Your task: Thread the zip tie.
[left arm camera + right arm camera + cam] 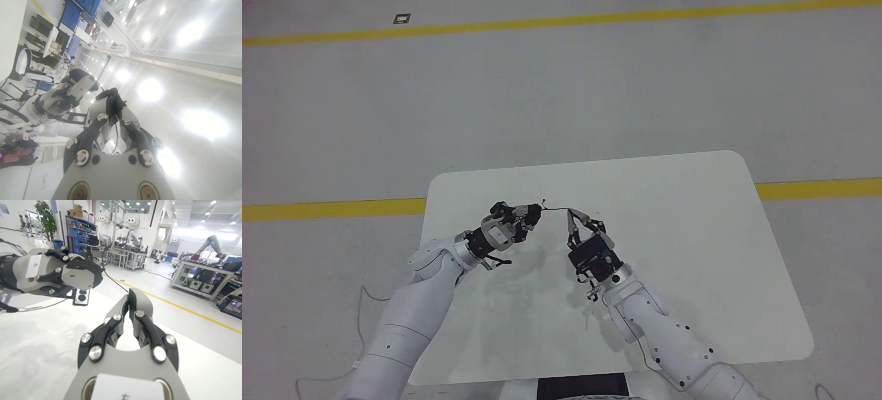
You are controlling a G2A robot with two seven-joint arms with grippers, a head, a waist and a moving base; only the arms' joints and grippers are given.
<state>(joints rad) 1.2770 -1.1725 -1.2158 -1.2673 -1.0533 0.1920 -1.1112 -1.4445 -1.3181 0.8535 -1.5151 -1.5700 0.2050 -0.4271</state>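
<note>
we see the zip tie [115, 282] as a thin black line held in the air between the two arms, above the middle of the white table [692, 190] and not touching it. from above, the zip tie [555, 208] is only a faint hairline.

the right gripper [129, 295] is closed. its ribbed pads [132, 302] meet and pinch one end of the zip tie right at the tip. how much of the strap lies inside the grip is hidden.

from there the strap runs straight to the tip of the left gripper [98, 275] and disappears among its black pads. in the left wrist view the left gripper [113, 100] has those pads pressed together, clamped on the other end. a thin dark strand hangs down between its fingers there, and we cannot say for sure that it belongs to the zip tie.

in the top view the left gripper [531, 212] and right gripper [573, 222] sit near each other, tips apart.

we cannot make out the zip tie's head, or which end is which.
</note>
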